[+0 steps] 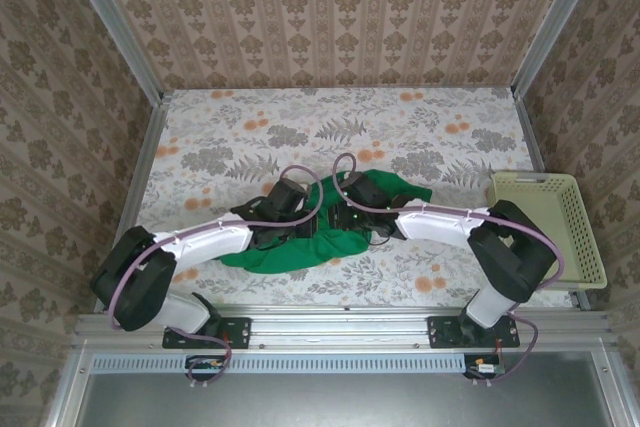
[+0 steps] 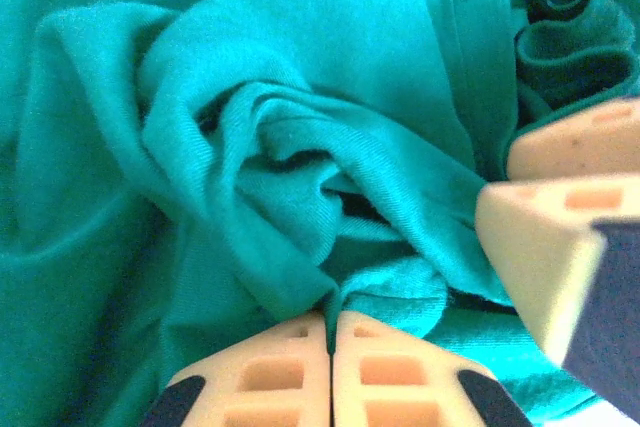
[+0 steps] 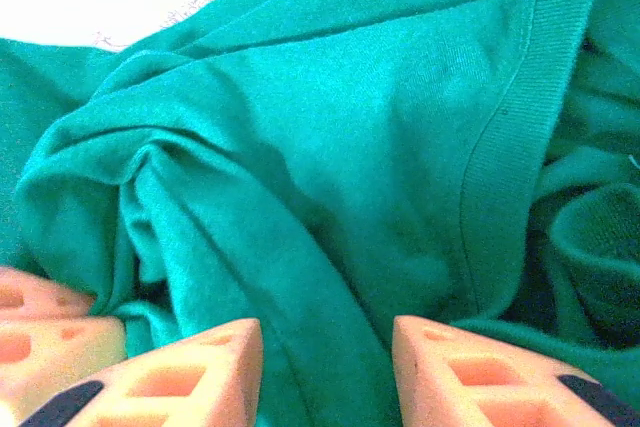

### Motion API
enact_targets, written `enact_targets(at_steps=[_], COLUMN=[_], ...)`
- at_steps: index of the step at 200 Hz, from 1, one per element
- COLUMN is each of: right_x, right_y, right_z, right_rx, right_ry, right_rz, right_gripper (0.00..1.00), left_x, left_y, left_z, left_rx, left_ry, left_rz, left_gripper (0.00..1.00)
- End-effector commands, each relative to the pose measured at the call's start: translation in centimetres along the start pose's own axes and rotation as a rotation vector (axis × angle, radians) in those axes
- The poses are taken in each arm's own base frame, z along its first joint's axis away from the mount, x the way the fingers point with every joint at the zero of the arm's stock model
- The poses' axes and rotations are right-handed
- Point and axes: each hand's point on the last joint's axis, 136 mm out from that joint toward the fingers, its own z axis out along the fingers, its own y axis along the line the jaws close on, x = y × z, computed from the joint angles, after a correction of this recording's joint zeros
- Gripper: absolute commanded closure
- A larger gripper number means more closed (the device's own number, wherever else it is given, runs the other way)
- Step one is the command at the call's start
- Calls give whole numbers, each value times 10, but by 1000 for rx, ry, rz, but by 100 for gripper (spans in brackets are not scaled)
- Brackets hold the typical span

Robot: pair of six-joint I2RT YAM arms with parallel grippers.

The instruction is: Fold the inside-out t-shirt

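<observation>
The green t-shirt lies crumpled in a heap at the middle of the table, between both arms. My left gripper is shut on a thin fold of the t-shirt, the cloth pinched between its two tan fingertips. My right gripper is open, its fingers straddling a ridge of the t-shirt with a ribbed hem running down the right side. The right gripper's fingers show at the right edge of the left wrist view, and the left gripper's fingers show at the lower left of the right wrist view.
A pale yellow-green plastic basket stands at the table's right edge. The floral tablecloth spreads behind the shirt. Patterned walls close in the back and both sides.
</observation>
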Motion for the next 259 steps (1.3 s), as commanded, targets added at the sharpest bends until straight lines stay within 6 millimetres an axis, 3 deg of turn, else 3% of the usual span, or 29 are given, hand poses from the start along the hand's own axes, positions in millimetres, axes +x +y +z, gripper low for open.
enact_targets(at_steps=[1,15,65,89,108,126,160,190,224,240,259], right_x=[-2,-1,1,8,9,6,-16,-29,-45,-44,-30], right_y=[8,10,33,14,3,-2,-25,-57,-35,-21,-28], right_z=[3,-1,-25,-12,1,6,-19,-60,-107,-116,-102], right_rx=[-36,-49,-159,-43,16,50,158,180,15,-44,-13], right_ry=[16,17,1,36,57,58,-44,-164,-309,-341,-298], right_rz=[-5,-4,-45,-45,-45,-40,-18,77,80,63,98], right_gripper=[63,62,41,41,50,68,100,100,100,100,100], left_x=[2,0,-1,1,2,1,-3,-31,-83,-96,-87], left_y=[-6,-8,-10,-9,-8,-7,4,13,-7,-22,-28], left_z=[-7,-15,-33,-39,-45,-51,-58,-70,-90,-96,-86], left_rx=[53,68,113,127,140,143,130,160,196,234,232], left_ry=[-18,-45,-110,-130,-156,-175,-199,-254,-334,-351,-306], left_rz=[7,15,8,5,3,7,4,-17,69,112,145], left_gripper=[97,98,100,100,100,100,100,100,100,100,95])
